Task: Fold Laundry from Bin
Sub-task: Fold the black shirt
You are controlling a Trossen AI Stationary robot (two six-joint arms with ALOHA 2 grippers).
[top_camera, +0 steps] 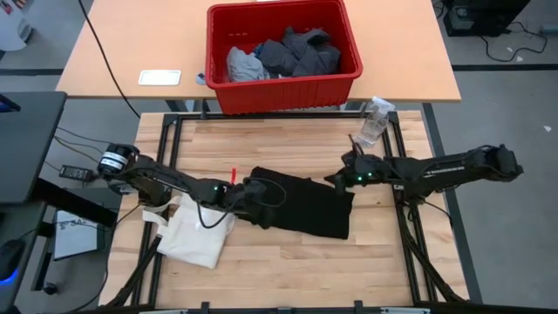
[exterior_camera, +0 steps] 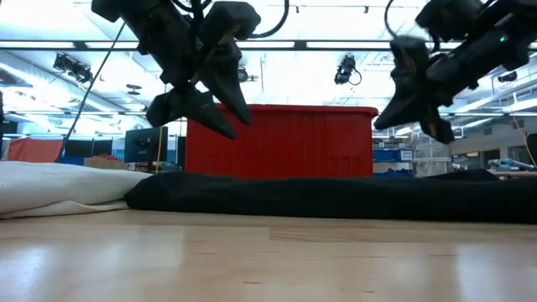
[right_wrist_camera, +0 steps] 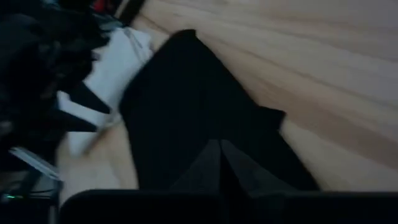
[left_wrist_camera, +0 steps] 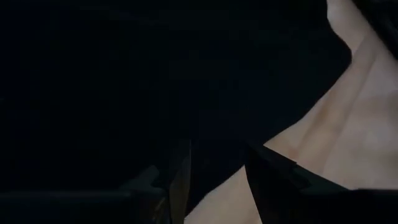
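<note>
On the bench, a black T-shirt [top_camera: 309,205] is lying flat, partly folded, beside a cream tote [top_camera: 199,231]. Both tools are hovering just above it, left tool [exterior_camera: 201,105] over its left end, right tool [exterior_camera: 417,99] over its right edge; the left appears partly open and is gripping nothing, the right is shut. More laundry [top_camera: 283,54] is waiting in the red bin [top_camera: 288,92]. Descending unevenly is likely to bunch the cloth, or the left tool could be snagging the tote
</note>
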